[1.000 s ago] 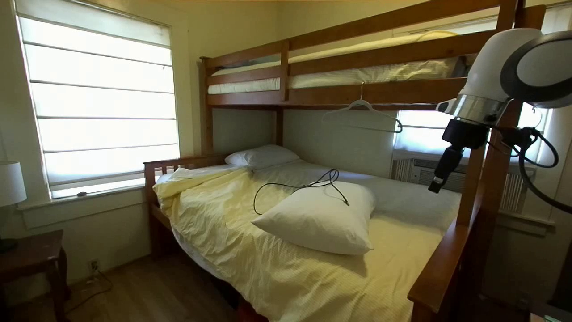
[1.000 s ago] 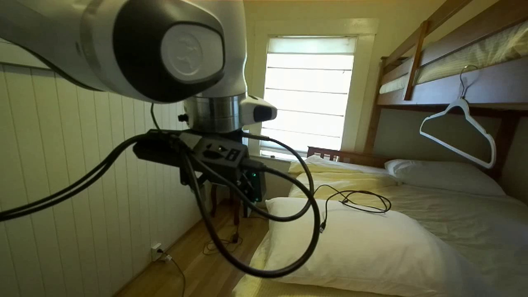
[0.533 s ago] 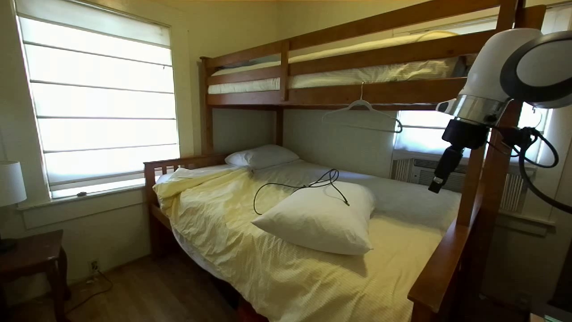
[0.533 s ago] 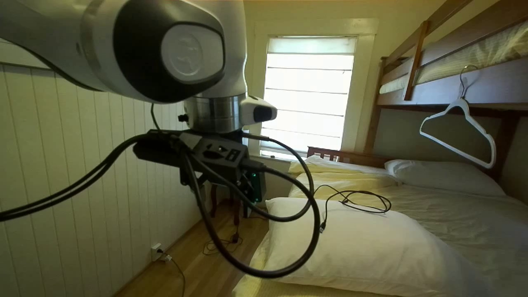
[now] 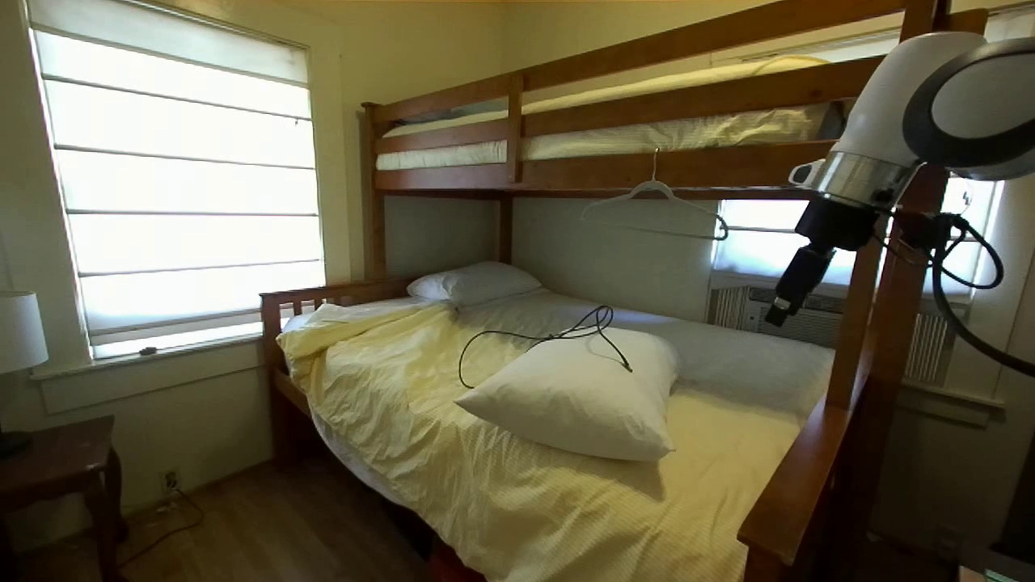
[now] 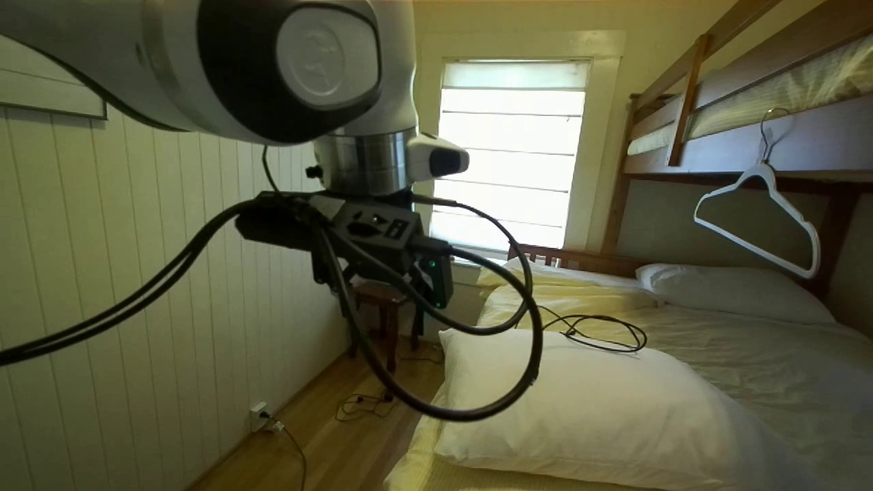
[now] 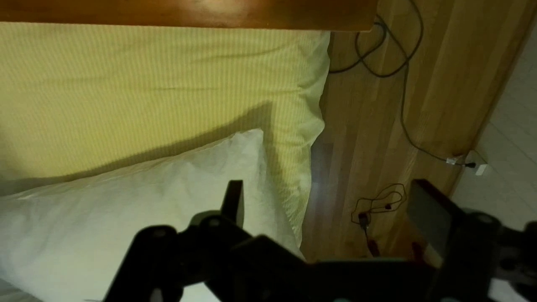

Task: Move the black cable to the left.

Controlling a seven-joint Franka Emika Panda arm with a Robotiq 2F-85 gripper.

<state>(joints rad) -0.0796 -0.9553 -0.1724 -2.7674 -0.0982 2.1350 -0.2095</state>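
The thin black cable [image 5: 554, 336] lies in loose loops over the white pillow [image 5: 582, 404] and the yellow bedding [image 5: 388, 364]. Its loops also show in an exterior view [image 6: 644, 332], where the arm's hose covers part of it near its plug end. In the wrist view I cannot make out the cable. My gripper [image 5: 778, 311] is in the air to the right of the pillow and higher than the cable, apart from both. In the wrist view the gripper [image 7: 327, 186] has its fingers wide apart, with nothing between them; the pillow's corner and the floor show below.
A white hanger [image 5: 653, 187] hangs from the upper bunk rail [image 5: 598, 171]. The wooden bed end [image 5: 800, 485] stands near the arm; its edge shows in the wrist view [image 7: 188, 14]. Other cords [image 7: 405, 96] lie on the floor. A thicker hose [image 6: 477, 414] loops off the arm.
My arm and gripper have risen, shifting slightly left in an exterior view and slightly right in an exterior view from elsewhere. The cable and pillow have not moved.
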